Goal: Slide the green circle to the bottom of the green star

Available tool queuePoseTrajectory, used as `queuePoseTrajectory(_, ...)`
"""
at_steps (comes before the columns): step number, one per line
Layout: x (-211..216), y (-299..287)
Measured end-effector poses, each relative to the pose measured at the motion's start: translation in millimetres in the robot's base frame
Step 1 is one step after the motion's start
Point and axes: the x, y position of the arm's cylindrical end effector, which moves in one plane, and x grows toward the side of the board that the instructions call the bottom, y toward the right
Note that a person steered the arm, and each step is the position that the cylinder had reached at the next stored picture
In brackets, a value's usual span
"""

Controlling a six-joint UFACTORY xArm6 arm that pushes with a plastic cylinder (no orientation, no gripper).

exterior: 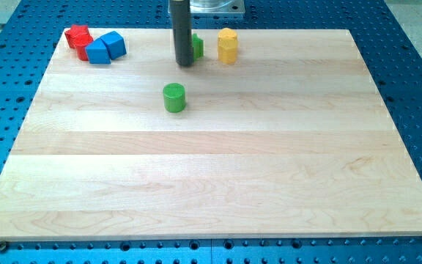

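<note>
While the green circle (174, 97) sits alone on the bench (211, 183), below and slightly to the view's left of the rod, the arm's tip (184, 64) rests near the view's top edge, just beside the green star (196, 47), which the rod partly hides. The arm carries no gripper, so nothing opens or closes; only the tip does the work. Judging by this layout, the circle lies close beneath the star but apart from it, so the push looks unfinished. The next move likely calls for bringing the tip round to the circle's lower left side and nudging it up and rightward. A yellow block (228, 45) stands just right of the star, and the star itself could be knocked. Red blocks (78, 38) and blue blocks (106, 48) cluster well away at the top left.
</note>
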Motion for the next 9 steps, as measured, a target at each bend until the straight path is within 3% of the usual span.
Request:
queuePoseTrajectory(1, 2.1, -4.6)
queuePoseTrajectory(3, 133.4, 10.0)
queuePoseTrajectory(4, 148.0, -32.1)
queuePoseTrajectory(7, 72.3, -32.0)
queuePoseTrajectory(8, 69.1, -70.2)
queuePoseTrajectory(9, 43.4, -4.1)
